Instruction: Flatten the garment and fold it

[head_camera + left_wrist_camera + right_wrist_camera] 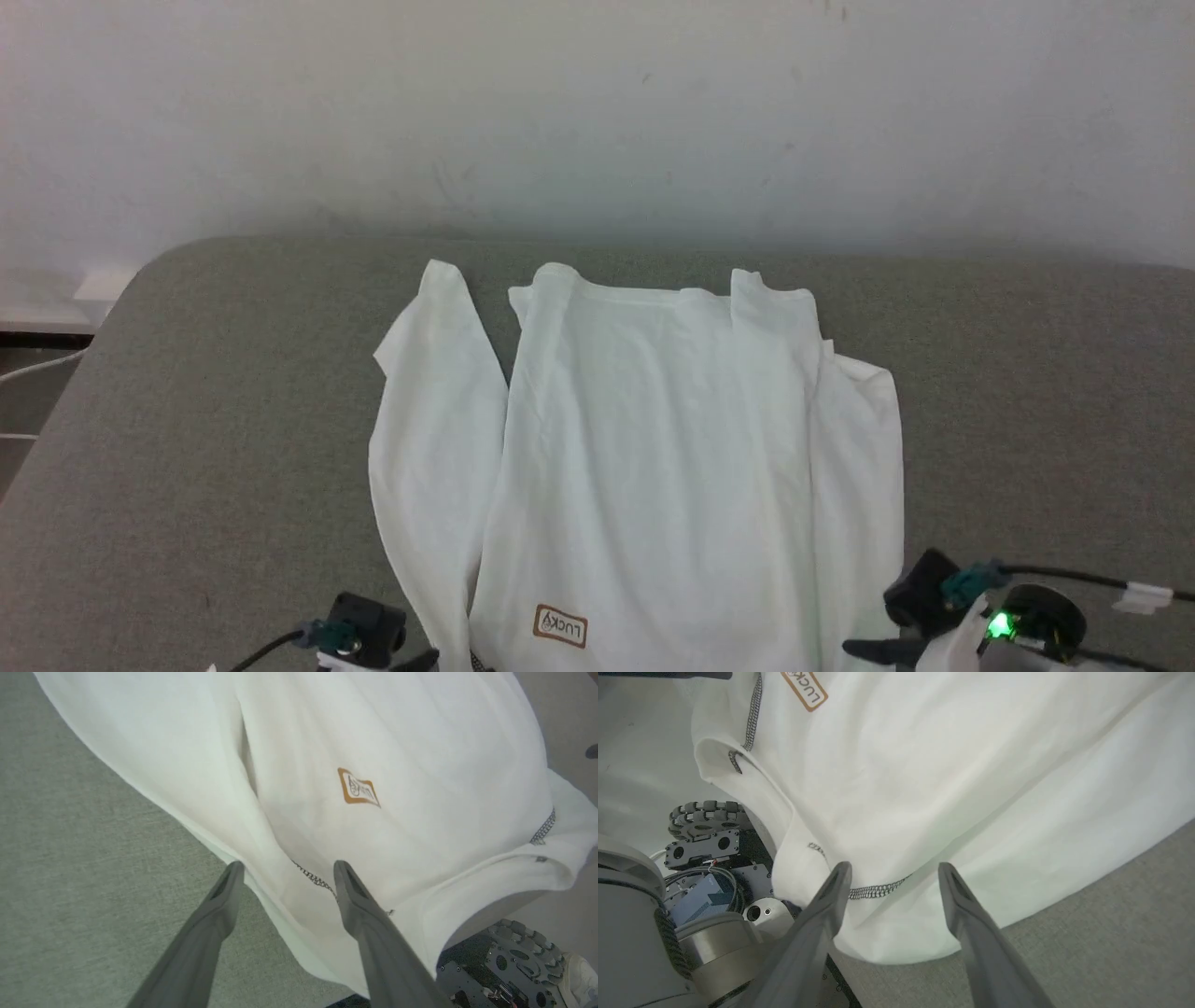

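The garment (653,448), a white long-sleeved shirt, lies spread on the grey padded surface (205,420) with its collar at the near end. Both sleeves are folded down along its sides. Its brown-edged logo patch (560,626) sits near the collar, which hangs over the near edge. My left gripper (287,868) is open, its fingers straddling the zigzag seam stitching (313,879) at the left shoulder. At the right shoulder my right gripper (895,867) is also open over the stitching (875,890). Neither holds cloth.
The grey surface runs wide to both sides of the shirt and ends at a pale wall (597,112) behind. Below the overhanging collar are my base and a roller wheel (703,814). The surface's rounded left corner (140,271) drops to the floor.
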Robot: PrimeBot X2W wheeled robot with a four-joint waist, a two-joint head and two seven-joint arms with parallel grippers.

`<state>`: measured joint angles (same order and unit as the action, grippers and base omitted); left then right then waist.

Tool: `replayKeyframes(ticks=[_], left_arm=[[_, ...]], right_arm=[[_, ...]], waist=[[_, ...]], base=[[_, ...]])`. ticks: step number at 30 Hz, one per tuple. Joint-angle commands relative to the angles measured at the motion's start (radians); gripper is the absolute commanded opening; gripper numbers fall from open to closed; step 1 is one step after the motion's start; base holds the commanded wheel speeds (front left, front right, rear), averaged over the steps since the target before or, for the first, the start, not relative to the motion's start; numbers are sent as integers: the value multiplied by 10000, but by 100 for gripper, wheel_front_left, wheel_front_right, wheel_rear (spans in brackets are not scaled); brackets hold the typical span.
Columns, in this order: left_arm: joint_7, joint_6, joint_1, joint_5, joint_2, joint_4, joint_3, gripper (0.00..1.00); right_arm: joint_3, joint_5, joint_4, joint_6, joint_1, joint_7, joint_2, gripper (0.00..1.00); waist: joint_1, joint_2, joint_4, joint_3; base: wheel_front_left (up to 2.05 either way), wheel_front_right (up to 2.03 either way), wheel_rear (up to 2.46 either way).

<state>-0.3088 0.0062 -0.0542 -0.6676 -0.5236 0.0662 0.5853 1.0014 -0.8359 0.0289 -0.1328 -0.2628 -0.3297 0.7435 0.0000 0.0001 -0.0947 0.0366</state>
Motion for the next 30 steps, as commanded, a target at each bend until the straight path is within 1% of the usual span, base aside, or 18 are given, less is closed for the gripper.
replayKeyframes(ticks=[1, 3, 5, 7, 9, 11, 15, 17, 20, 23, 27, 30], left_arm=[[186, 110, 193, -20, 52, -148, -196, 100], [448, 151, 317, -168, 51, -395, -502, 100], [886, 235, 525, -92, -55, -596, -856, 100], [1420, 351, 769, 135, -135, -711, -1157, 100], [2094, 511, 1010, 246, 3, -771, -1491, 100], [2899, 665, 1245, 394, 211, -801, -1798, 100], [4849, 951, 1681, 1044, 710, -634, -2137, 100], [5410, 1154, 1853, 1385, 1017, -523, -2267, 100], [5669, 1307, 2016, 1817, 1574, -434, -2453, 100], [5698, 1291, 2033, 2158, 2267, -625, -2879, 100], [5702, 977, 1860, 2762, 2870, -646, -3209, 100], [5703, 702, 1795, 2997, 3225, -580, -3532, 100]], right_arm=[[-436, -297, -233, 21, 7, 21, 133, 100], [-1106, -804, -479, 21, 57, -91, 316, 100], [-1779, -1010, -607, 21, 9, -236, 610, 100], [-2493, -773, -571, 21, -167, -157, 850, 100], [-3221, -265, -210, 21, -320, -58, 871, 100], [-3980, 331, 266, 21, -471, 118, 575, 100], [-5348, 1711, 1397, 21, -797, 279, -521, 100], [-5830, 2369, 1897, 21, -1019, 203, -1042, 100], [-6369, 3214, 2647, 21, -1447, 53, -1669, 100], [-6757, 3869, 3476, 21, -1964, -82, -2085, 100], [-6914, 4330, 4614, 21, -2644, -255, -2396, 100], [-6704, 4467, 5372, 21, -3020, -338, -2473, 100]], waist=[[0, -1, -10, -8], [0, -1, -20, -31], [0, -1, -43, -68], [0, -1, -77, -175], [0, -1, -137, -332], [0, -1, -209, -589], [0, -1, -432, -1182], [0, -1, -578, -1538], [0, -1, -819, -1987], [0, -1, -1057, -2352], [0, -1, -1346, -2686], [0, -1, -1523, -2842]], base=[[0, 0, 0], [0, 0, 0], [0, 0, 0], [0, 0, 0], [0, 0, 0], [0, 0, 0], [0, 0, 0], [0, 0, 0], [0, 0, 0], [0, 0, 0], [0, 0, 0], [0, 0, 0]])
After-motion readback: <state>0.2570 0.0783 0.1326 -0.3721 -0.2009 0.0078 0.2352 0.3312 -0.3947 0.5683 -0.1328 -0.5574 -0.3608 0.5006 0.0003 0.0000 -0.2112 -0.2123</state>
